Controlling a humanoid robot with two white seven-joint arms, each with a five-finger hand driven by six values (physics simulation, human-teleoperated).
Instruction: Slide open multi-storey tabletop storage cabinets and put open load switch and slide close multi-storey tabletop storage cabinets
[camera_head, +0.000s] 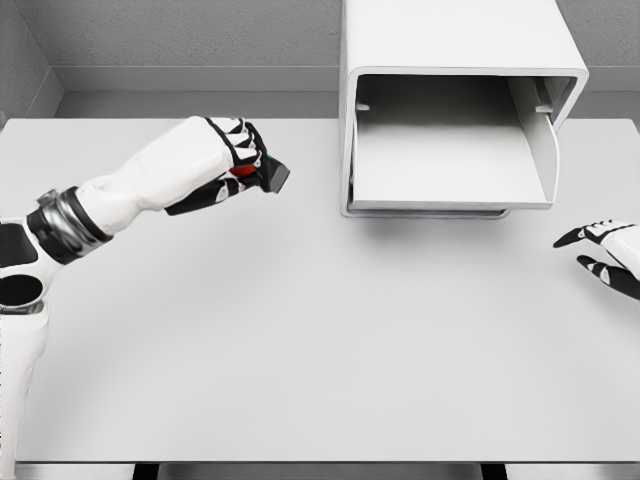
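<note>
Head view: left hand (228, 160) is closed around the load switch (262, 174), a small dark block with a red part, held above the table (300, 340) at nine o'clock from the open drawer (450, 170). Switch looks rigid and light, best pinched across its body; its exposed end points toward three o'clock, though its long axis is mostly hidden by fingers, while the right hand (605, 255) rests with loose fingers at the right edge.

The left hand (235, 160) hides most of the load switch (262, 174).
</note>
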